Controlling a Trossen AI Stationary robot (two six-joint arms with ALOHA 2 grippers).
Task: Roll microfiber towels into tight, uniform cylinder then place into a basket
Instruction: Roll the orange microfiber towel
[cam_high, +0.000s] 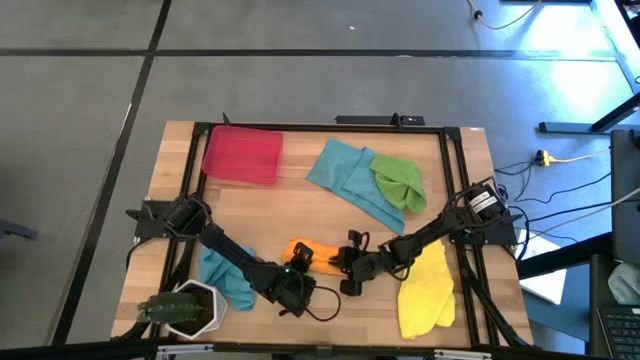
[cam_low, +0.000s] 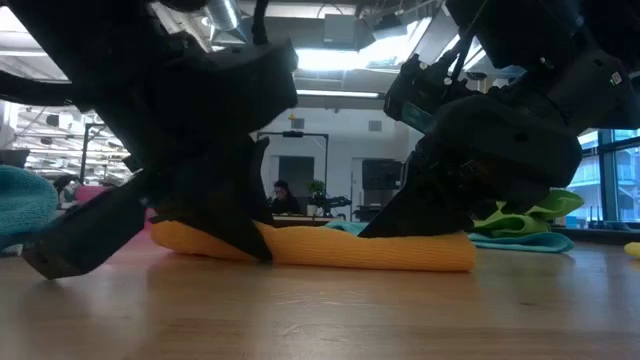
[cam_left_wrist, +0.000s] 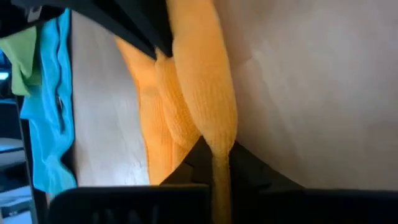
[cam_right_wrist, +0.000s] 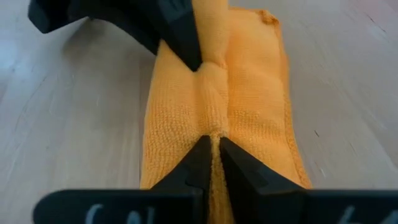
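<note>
in the high view, the orange towel (cam_high: 305, 253) is being held as a short roll on the tabletop (cam_high: 300, 200), directly between the left claw (cam_high: 296, 270) and the right claw (cam_high: 348, 268); its long axis is running from one claw to the other, so both arms are equally near. the basket (cam_high: 242, 154) is lying well away, on the far side of the left arm.

in the low view, the roll (cam_low: 330, 245) is seen resting flat, with a claw coming down on each end.

in the left wrist view, the roll (cam_left_wrist: 199, 87) is being pinched at its end by the clenched left claw (cam_left_wrist: 217, 165).

in the right wrist view, the roll (cam_right_wrist: 217, 106) is stretching straight ahead of the right claw (cam_right_wrist: 213, 146), which is clenched on a fold of it; the left claw (cam_right_wrist: 196, 59) is gripping the far end.
</note>
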